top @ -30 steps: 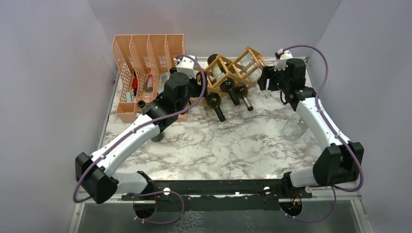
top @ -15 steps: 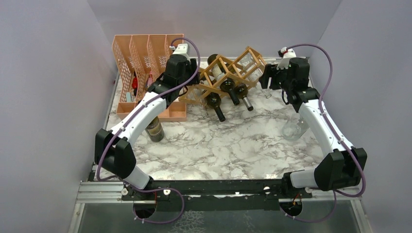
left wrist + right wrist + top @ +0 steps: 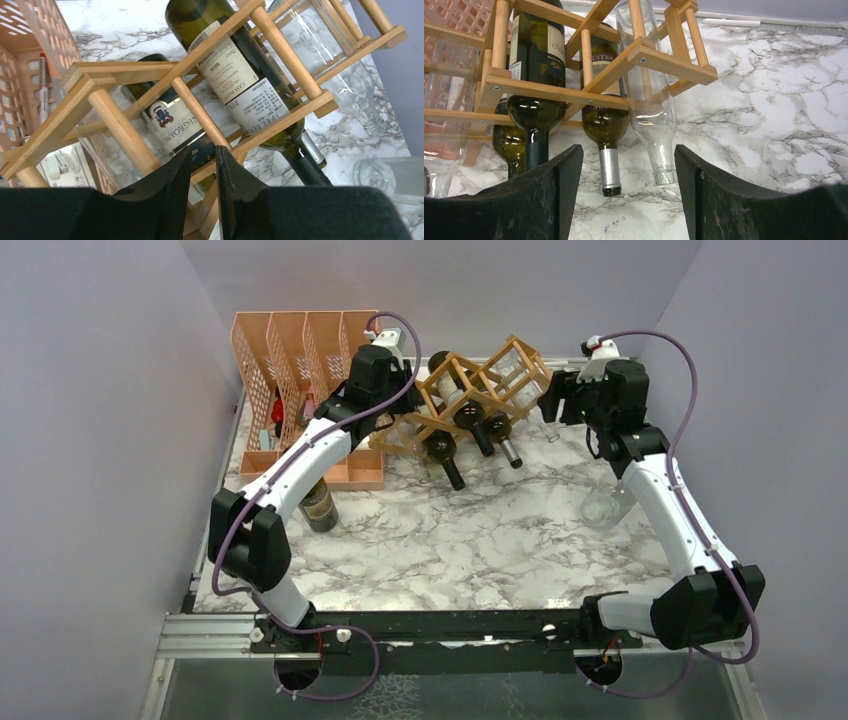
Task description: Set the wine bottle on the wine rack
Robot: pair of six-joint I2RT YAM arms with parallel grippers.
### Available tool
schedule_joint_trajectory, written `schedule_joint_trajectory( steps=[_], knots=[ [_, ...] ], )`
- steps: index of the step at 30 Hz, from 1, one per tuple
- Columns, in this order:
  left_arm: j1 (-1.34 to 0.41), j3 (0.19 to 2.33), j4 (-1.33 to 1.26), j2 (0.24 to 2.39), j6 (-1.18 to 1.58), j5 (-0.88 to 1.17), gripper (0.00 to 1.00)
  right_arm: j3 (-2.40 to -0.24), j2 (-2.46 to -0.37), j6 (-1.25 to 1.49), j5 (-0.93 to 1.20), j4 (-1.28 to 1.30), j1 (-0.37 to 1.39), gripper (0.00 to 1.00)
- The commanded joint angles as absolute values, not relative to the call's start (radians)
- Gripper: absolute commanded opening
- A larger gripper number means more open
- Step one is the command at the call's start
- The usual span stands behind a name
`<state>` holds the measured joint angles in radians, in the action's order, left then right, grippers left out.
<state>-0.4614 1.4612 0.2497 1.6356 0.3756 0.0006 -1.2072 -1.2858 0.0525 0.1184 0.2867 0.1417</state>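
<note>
The wooden wine rack point(image 3: 470, 400) stands at the back centre with dark bottles point(image 3: 445, 452) and a clear one lying in its cells. A dark wine bottle point(image 3: 320, 506) stands on the table beside the orange organiser, away from both grippers. My left gripper point(image 3: 393, 417) is at the rack's left end. In the left wrist view it point(image 3: 204, 149) is shut to a narrow slit, its tips against a rack point(image 3: 125, 135) slat; whether it pinches the slat I cannot tell. My right gripper point(image 3: 629, 150) is open and empty, facing the rack's right end point(image 3: 664, 55).
An orange perforated file organiser point(image 3: 300, 350) holding pens stands at the back left, touching the rack's left side. A clear glass bottle point(image 3: 603, 506) sits on the marble near the right arm. Grey walls close in on the left, back and right.
The left arm has stretched forward to the rack's left end and its jaws have shut. The standing dark bottle now shows. The right gripper has risen slightly.
</note>
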Motion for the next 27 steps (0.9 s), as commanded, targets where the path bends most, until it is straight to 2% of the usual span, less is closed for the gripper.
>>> schedule_joint_trajectory(
  steps=[1,8,18,27],
  knots=[
    [-0.46,1.488,0.288,1.676,0.357,0.088,0.29,-1.239,-1.263,0.063,0.125,0.293,0.135,0.69],
    [-0.46,1.497,0.289,1.678,0.327,0.121,0.3,-1.284,-1.311,0.059,0.168,0.272,0.135,0.71],
    [-0.46,1.541,0.298,1.64,0.294,0.16,0.36,-1.566,-1.57,0.026,0.106,0.299,0.135,0.72],
    [-0.46,1.531,0.312,1.548,0.273,0.155,0.44,-1.762,-1.782,-0.033,0.126,0.397,0.136,0.64]
  ],
)
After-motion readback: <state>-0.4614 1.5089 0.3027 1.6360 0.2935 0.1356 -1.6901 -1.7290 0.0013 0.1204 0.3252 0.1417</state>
